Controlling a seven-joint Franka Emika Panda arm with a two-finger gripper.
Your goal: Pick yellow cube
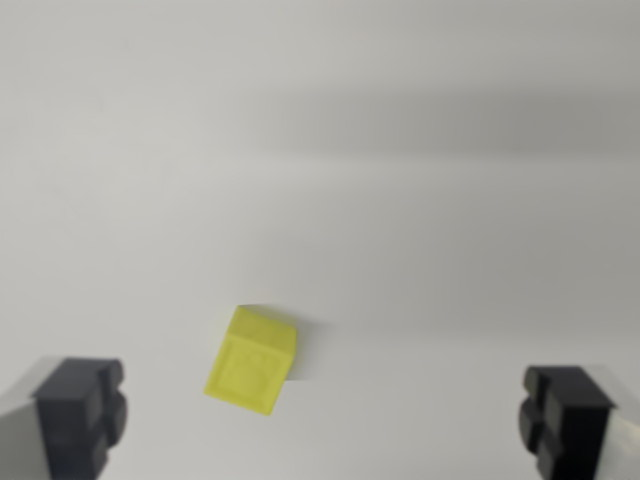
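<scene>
A small yellow cube (252, 361) lies on a plain white surface, turned at a slant, in the lower middle of the wrist view. My gripper (322, 425) is open, with its two black fingertips at the bottom corners: one pad (82, 412) at the wrist view's left and the other (565, 418) at the right. The cube sits between the fingers, closer to the left one and slightly beyond the tips. Nothing is held.
The white surface (320, 150) fills the whole view. A soft grey shadow band crosses it near the top right.
</scene>
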